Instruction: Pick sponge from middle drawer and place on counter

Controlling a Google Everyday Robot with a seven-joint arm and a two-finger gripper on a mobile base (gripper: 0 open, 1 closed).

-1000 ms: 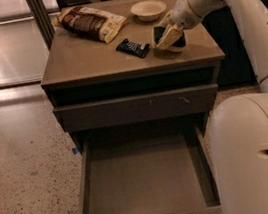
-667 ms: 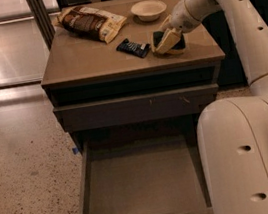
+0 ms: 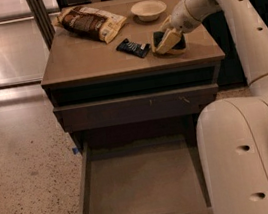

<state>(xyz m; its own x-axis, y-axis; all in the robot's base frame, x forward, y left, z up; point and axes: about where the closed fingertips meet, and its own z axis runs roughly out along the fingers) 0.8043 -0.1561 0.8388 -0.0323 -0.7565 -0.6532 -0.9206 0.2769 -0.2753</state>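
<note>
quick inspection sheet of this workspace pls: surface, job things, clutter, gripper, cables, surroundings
surface: tan counter on top of the drawer cabinet
job's things: sponge at the counter's front right, against the gripper; middle drawer pulled out, nothing seen inside
clutter: chip bag, bowl and dark snack wrapper on the counter
grippers: gripper low over the counter's right side, at the sponge
cables: nothing seen
surroundings: speckled floor; closed drawer front above the open drawer

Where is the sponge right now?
In the camera view, the sponge is at the gripper on the counter's right side, just right of the dark snack wrapper.
</note>
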